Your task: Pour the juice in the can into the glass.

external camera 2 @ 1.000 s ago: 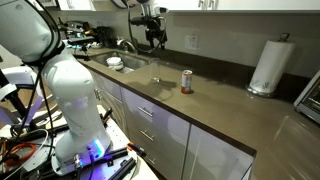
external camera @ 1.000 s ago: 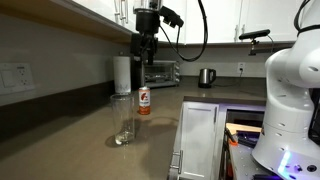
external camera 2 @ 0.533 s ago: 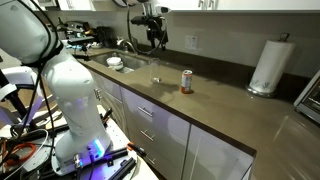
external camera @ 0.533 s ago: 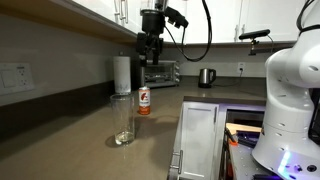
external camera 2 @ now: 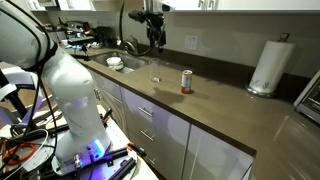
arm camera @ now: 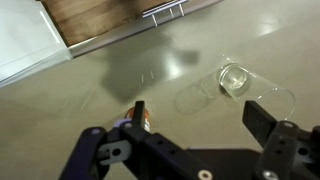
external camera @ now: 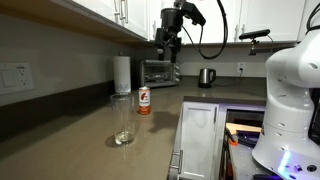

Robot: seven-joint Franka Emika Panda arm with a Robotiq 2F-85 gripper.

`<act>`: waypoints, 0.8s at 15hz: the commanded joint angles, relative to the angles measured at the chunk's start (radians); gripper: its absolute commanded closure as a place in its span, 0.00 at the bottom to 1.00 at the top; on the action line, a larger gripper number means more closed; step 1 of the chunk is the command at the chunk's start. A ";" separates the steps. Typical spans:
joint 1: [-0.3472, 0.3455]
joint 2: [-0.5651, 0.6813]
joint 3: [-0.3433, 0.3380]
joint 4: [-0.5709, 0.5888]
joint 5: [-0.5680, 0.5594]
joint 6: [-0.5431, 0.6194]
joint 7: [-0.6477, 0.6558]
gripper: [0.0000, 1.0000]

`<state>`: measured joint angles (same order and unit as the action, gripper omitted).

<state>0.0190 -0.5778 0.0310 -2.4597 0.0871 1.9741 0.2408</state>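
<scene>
The red-orange can (external camera: 144, 100) stands upright on the brown counter, also seen in the other exterior view (external camera 2: 186, 81). The clear glass (external camera: 124, 126) stands close in front of it and looks empty. The juice is not visible. My gripper (external camera: 168, 46) hangs high above the counter, open and empty, to the right of the can; it also shows in an exterior view (external camera 2: 155, 38). In the wrist view the open fingers (arm camera: 200, 118) frame bare counter, with the glass (arm camera: 237, 78) above them and the can (arm camera: 141, 118) partly hidden behind one finger.
A white paper-towel roll (external camera: 122, 75) stands against the wall behind the can. A toaster oven (external camera: 160, 72) and a steel kettle (external camera: 206, 77) stand farther back. A sink (external camera 2: 120, 62) lies at the counter's end. Cabinets hang overhead.
My gripper has moved sideways and slightly up, away from above the can toward the counter's front edge. It stays open. The can and glass have not moved.
</scene>
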 commanded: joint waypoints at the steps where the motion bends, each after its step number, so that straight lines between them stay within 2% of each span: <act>1: -0.050 -0.055 -0.080 -0.034 0.081 0.004 -0.013 0.00; 6: -0.114 -0.028 -0.188 -0.030 0.190 0.064 -0.031 0.00; 12: -0.133 0.064 -0.317 0.009 0.376 0.161 -0.104 0.00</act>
<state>-0.1019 -0.5794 -0.2437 -2.4819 0.3632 2.0986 0.2013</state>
